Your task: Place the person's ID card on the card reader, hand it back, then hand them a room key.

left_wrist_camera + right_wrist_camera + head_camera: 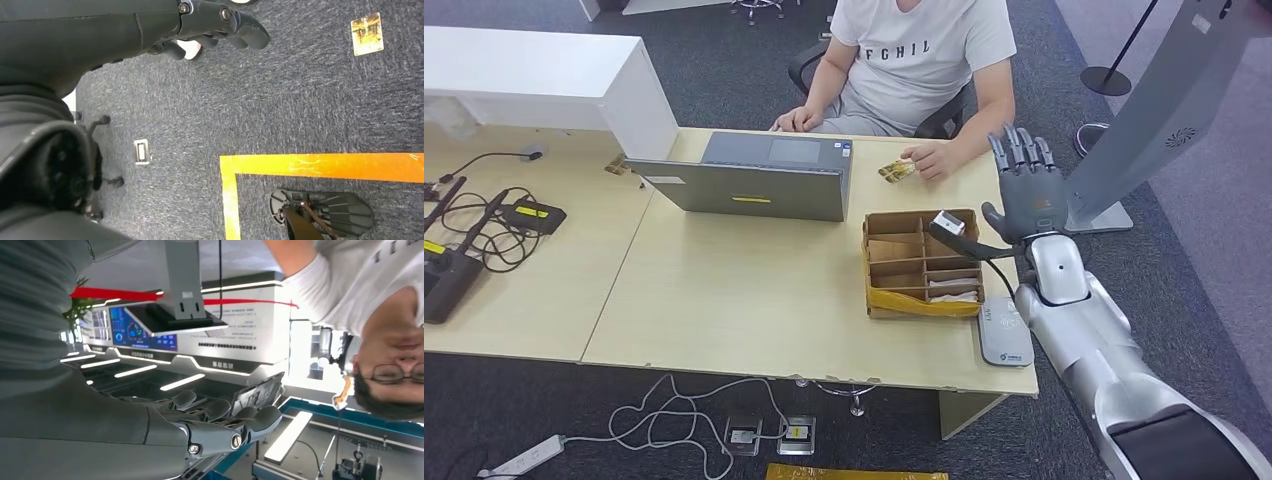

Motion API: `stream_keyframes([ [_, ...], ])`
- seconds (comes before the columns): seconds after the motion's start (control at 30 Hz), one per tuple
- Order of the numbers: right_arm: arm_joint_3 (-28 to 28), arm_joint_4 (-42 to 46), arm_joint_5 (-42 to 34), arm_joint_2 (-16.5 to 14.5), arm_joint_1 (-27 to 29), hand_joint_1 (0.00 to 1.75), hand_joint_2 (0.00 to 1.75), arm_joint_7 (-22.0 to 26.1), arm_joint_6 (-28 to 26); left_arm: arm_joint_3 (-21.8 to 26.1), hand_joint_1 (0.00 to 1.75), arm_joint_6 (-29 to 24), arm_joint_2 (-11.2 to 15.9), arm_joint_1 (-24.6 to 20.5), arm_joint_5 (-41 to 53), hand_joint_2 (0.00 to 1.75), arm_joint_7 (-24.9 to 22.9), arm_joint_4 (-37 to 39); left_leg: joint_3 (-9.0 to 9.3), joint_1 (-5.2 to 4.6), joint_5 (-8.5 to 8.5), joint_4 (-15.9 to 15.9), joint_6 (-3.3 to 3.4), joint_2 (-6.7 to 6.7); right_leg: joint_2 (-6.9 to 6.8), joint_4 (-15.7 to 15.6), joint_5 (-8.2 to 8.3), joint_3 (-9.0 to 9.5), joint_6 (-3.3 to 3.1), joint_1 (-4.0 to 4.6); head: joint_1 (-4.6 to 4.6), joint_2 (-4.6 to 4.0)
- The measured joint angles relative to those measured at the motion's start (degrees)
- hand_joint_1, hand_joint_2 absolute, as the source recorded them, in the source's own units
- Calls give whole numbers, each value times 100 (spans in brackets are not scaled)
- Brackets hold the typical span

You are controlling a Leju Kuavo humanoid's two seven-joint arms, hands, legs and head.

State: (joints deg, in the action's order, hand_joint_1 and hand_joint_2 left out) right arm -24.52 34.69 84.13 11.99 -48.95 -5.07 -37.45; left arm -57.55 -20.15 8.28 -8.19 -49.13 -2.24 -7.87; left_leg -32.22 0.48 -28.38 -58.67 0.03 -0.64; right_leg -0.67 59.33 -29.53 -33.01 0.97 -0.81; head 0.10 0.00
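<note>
The cardboard box [921,262] with its dividers, standing on the right part of the pale wooden table [754,300], serves as the landmark here. Far to the left of the box lay a tangle of black cables [484,225] and small black devices on a second tabletop, with a white shelf unit [544,85] behind them. Nearer, just left of the box and further back, a grey laptop [759,177] stood open, its lid toward the robot. Behind the box sat a person [914,60] in a white T-shirt; the person's hand [934,160] held the ID card [896,171] low over the table edge, just beyond the box's far side. In front of the box and slightly to its right, the white card reader [1005,333] lay flat near the table's front edge, with nothing on it. Right of the box, the robot's right hand [1027,190] was raised, fingers extended upward and spread, holding nothing; it was apart from the card. A grey kiosk stand [1154,110] rose further right. In the left wrist view, the left hand [220,27] hung over dark carpet [280,100] marked with yellow tape [320,166], its fingers extended open with nothing in them.
</note>
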Motion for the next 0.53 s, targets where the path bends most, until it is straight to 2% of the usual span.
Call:
stream_keyframes([
  [0.1,147,-4,102,425,-179,0,175,-5,133,-15,0,1,-10,7,-135,0,3,2,-5,-7,0,-2,1,-4,-5,-3,3,-2,5,-7,-1,0],
  [0.23,463,-94,30,1235,-488,0,175,314,156,-161,0,1,-23,16,-477,0,41,7,-6,-12,-3,-4,7,-9,-10,-13,6,-1,9,-13,2,0],
  [0.33,643,-309,-169,1817,-537,0,175,593,138,-252,0,-11,-17,26,-580,0,78,7,-10,-13,-7,-4,13,-11,-14,-20,6,0,10,-13,-1,0],
  [0.4,768,-501,-348,2215,-536,0,175,617,214,-292,0,-23,-15,29,-628,0,90,7,-17,-14,-9,-4,15,-15,-21,-22,6,-3,10,-14,-1,0],
  [0.47,942,-710,-841,2557,-515,0,175,608,638,-322,0,-34,-8,33,-691,0,91,7,-20,-13,-10,-4,16,-16,-22,-23,5,-4,11,-13,-1,0],
  [0.53,1145,-870,-1506,2750,-471,0,175,630,1236,-353,0,-34,-2,32,-739,0,97,6,-22,-12,-12,-3,18,-15,-23,-23,4,-3,11,-13,1,0],
])
